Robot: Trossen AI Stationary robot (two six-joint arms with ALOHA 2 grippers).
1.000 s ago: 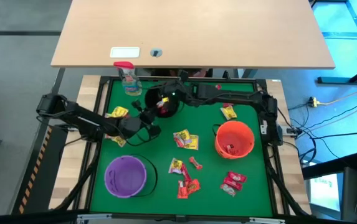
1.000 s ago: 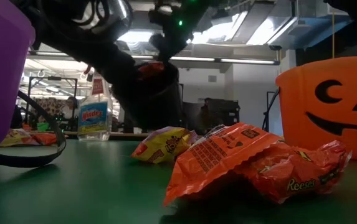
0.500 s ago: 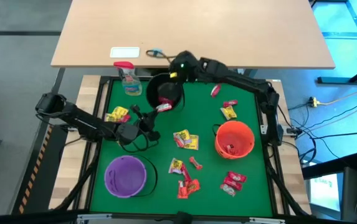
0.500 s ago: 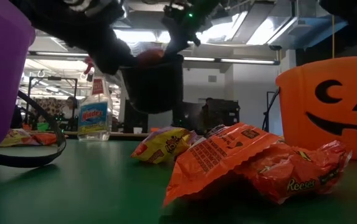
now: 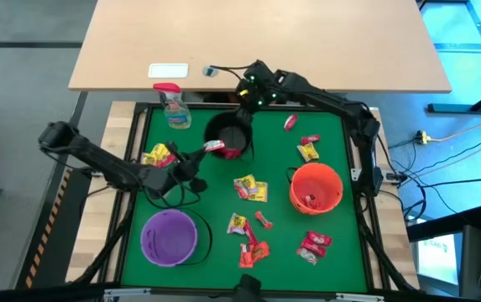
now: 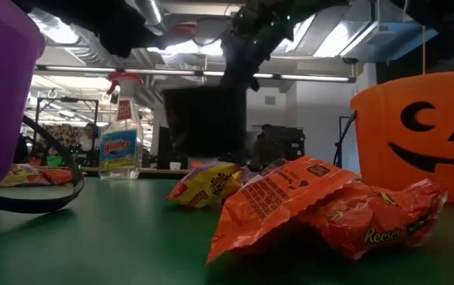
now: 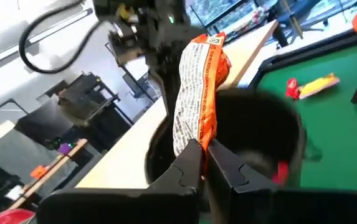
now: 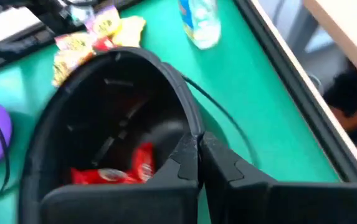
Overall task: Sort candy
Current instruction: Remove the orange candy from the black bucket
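A black bucket (image 5: 227, 136) hangs over the far middle of the green table, with red candy (image 8: 113, 171) lying in its bottom. My right gripper (image 5: 245, 116) is shut on the bucket's far rim. My left gripper (image 5: 202, 153) reaches in from the table's left and is shut on an orange-red candy packet (image 7: 197, 81). It holds the packet beside the bucket's near-left rim. In the low view the bucket (image 6: 203, 119) shows dark, with its base above the table top. My left gripper pinches the packet's lower end (image 7: 194, 140) between its two fingertips. The fingers lie about level and come from the table's left. The packet stands up past the fingertips, clear of the table, in front of the bucket's mouth. My right gripper holds the bucket's rim (image 8: 189, 127) on its far-right side. The fingers slant down from the table's far side. My own fingers hide whether one of them is inside the wall. The bucket hangs below them, mouth up, clear of the table.
An orange pumpkin bucket (image 5: 316, 186) stands at the right and a purple bucket (image 5: 169, 236) at the near left. A spray bottle (image 5: 173, 107) stands in the far-left corner. Loose candy lies at the middle (image 5: 250, 189), left (image 5: 158, 154), near side (image 5: 248, 243) and right (image 5: 314, 246).
My right gripper has swung toward the table's far-right and turned, and the black bucket has gone from tipped to hanging upright. My left gripper has risen with the candy packet and drawn slightly back toward the table's left.
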